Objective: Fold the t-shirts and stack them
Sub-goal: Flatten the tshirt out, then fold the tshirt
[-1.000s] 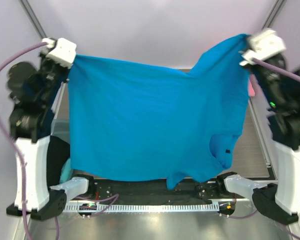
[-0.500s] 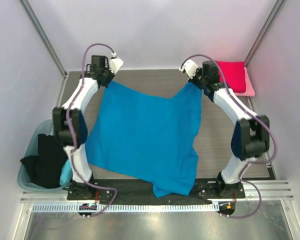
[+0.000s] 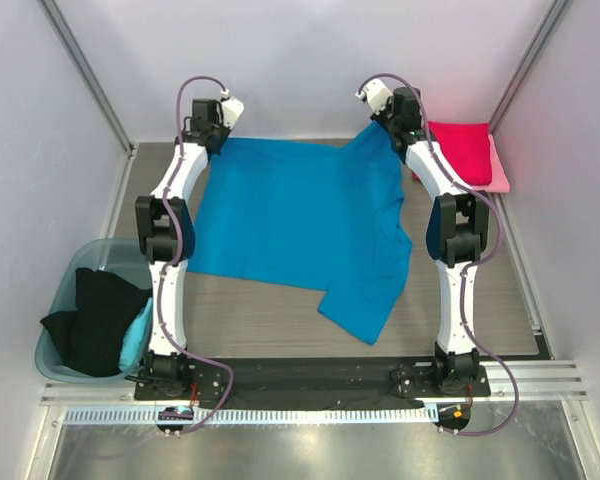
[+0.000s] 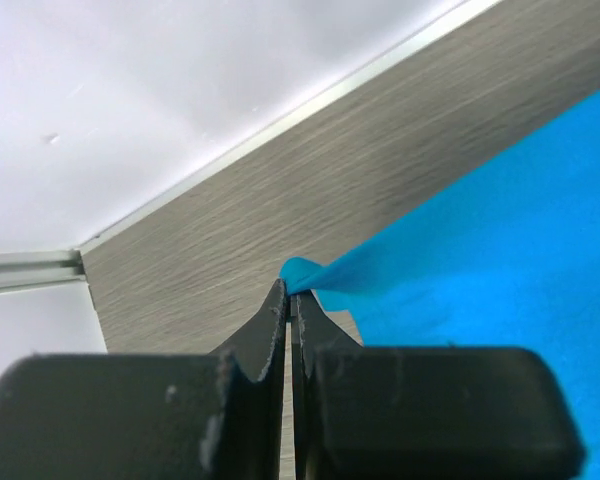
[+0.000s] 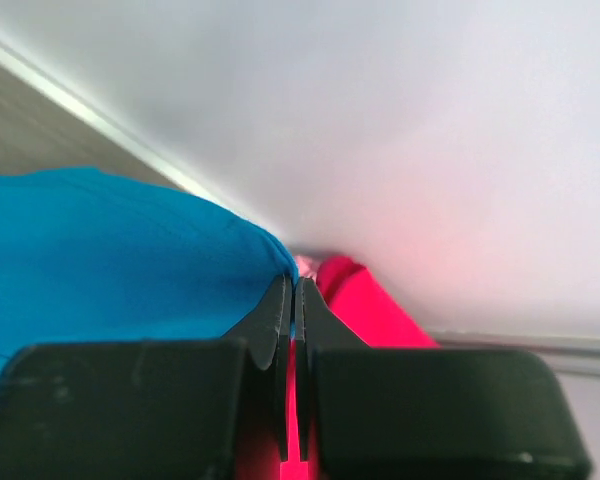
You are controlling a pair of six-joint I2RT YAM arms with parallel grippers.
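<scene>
The bright blue t-shirt (image 3: 300,225) lies spread on the table, its far edge stretched between both grippers near the back wall. My left gripper (image 3: 216,133) is shut on its far left corner, seen in the left wrist view (image 4: 290,290) with blue cloth (image 4: 480,240) trailing right. My right gripper (image 3: 388,125) is shut on the far right corner; the right wrist view (image 5: 294,283) shows blue cloth (image 5: 110,250) on the left. A folded crimson t-shirt (image 3: 460,148) lies on a pale pink one (image 3: 500,170) at the back right. A black t-shirt (image 3: 100,320) hangs in the tub.
A translucent teal tub (image 3: 65,290) stands at the near left, beside the left arm's base. The back wall and its metal rail (image 4: 280,110) are close behind both grippers. The crimson shirt (image 5: 370,300) is just right of the right gripper.
Both grippers have swung the blue t-shirt from held high near the camera down and back to the far wall. The cloth now lies flatter on the table.
</scene>
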